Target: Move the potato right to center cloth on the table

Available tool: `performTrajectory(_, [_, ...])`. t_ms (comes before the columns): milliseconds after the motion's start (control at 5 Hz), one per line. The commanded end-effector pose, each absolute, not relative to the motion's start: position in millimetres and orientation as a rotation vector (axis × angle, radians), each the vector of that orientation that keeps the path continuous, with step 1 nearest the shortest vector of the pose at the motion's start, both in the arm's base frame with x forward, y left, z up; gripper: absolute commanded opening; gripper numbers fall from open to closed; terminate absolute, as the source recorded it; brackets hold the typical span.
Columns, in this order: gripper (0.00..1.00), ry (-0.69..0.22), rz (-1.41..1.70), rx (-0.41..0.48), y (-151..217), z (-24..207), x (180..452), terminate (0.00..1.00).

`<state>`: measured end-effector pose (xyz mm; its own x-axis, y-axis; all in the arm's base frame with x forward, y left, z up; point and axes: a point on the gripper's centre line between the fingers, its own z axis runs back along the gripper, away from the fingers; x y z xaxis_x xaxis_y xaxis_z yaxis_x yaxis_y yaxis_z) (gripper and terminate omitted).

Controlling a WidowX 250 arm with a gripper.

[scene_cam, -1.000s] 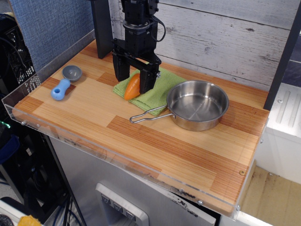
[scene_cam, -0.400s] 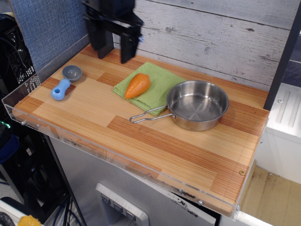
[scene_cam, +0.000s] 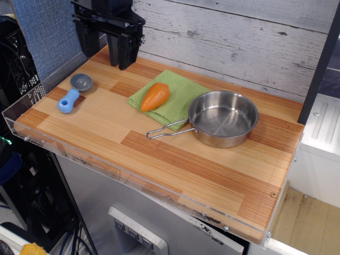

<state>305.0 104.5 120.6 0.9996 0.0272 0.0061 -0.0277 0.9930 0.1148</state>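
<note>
The orange potato (scene_cam: 154,96) lies on the left part of the light green cloth (scene_cam: 178,98), near the middle back of the wooden table (scene_cam: 175,159). My gripper (scene_cam: 104,61) hangs open and empty above the table's back left corner, well up and to the left of the potato. Its two dark fingers (scene_cam: 126,53) point down, apart from each other.
A steel pan (scene_cam: 223,118) stands right of the cloth, its wire handle reaching left past the cloth's front corner. A blue scoop with a grey bowl (scene_cam: 73,93) lies at the left edge. A clear acrylic rim (scene_cam: 64,151) runs along the front and left edges.
My gripper let go of the potato, rose off the cloth and moved away to the back left. The potato stays on the cloth.
</note>
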Motion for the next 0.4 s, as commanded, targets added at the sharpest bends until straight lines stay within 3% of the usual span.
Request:
performTrajectory(0, [1.0, -0.052, 0.116, 0.18, 97.7, 144.9, 283.9, 0.0])
performTrajectory(200, [1.0, -0.052, 0.116, 0.18, 97.7, 144.9, 283.9, 1.0])
